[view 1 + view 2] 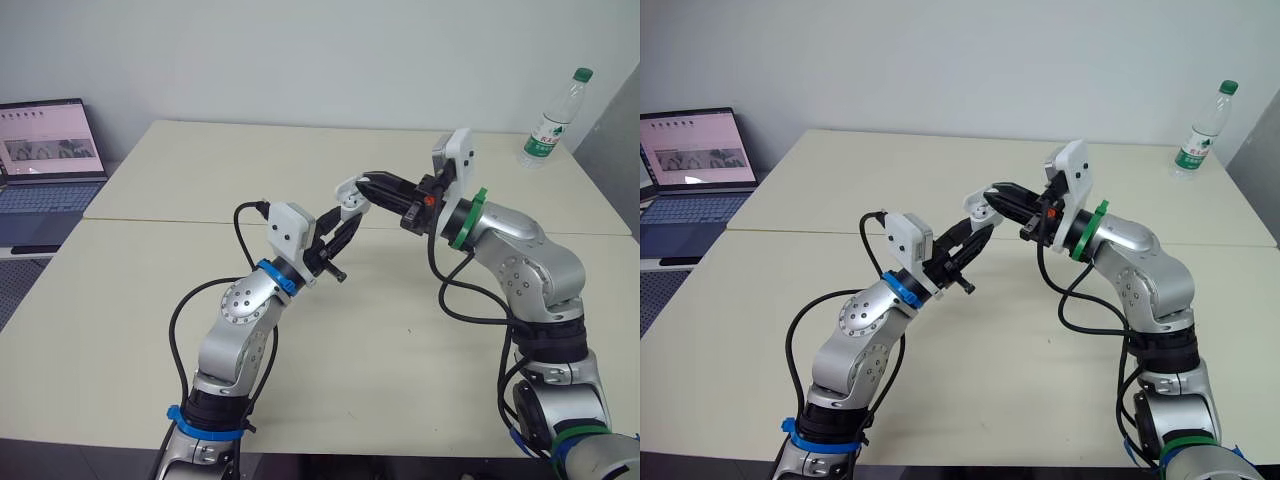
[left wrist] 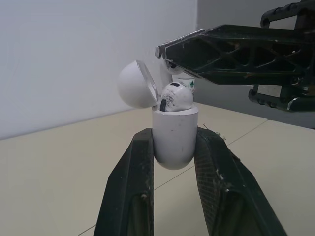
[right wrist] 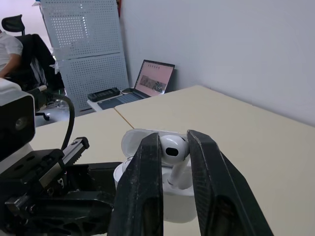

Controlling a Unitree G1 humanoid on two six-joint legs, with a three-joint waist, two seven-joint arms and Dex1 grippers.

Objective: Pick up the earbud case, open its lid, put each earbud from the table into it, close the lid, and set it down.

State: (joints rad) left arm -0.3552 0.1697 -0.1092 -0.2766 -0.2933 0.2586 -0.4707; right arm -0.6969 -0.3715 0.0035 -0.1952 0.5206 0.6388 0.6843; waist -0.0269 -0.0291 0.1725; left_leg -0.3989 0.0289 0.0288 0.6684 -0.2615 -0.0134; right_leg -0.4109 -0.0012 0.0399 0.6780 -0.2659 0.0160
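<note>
My left gripper (image 1: 345, 212) is shut on the white earbud case (image 2: 172, 137) and holds it upright above the middle of the table. The case's lid (image 2: 135, 84) stands open, tipped back. A white earbud (image 3: 173, 147) sits at the mouth of the case with its stem pointing down into it. My right gripper (image 3: 173, 143) comes in from the right, just above the case, with its fingers closed on the head of that earbud. Both grippers meet at the case (image 1: 350, 190).
A water bottle (image 1: 552, 118) stands at the table's far right corner. An open laptop (image 1: 50, 150) sits on a low surface to the left. A seam (image 1: 200, 221) joins two cream tabletops. A seated person (image 3: 10, 44) and a pegboard panel (image 3: 81, 44) are far off.
</note>
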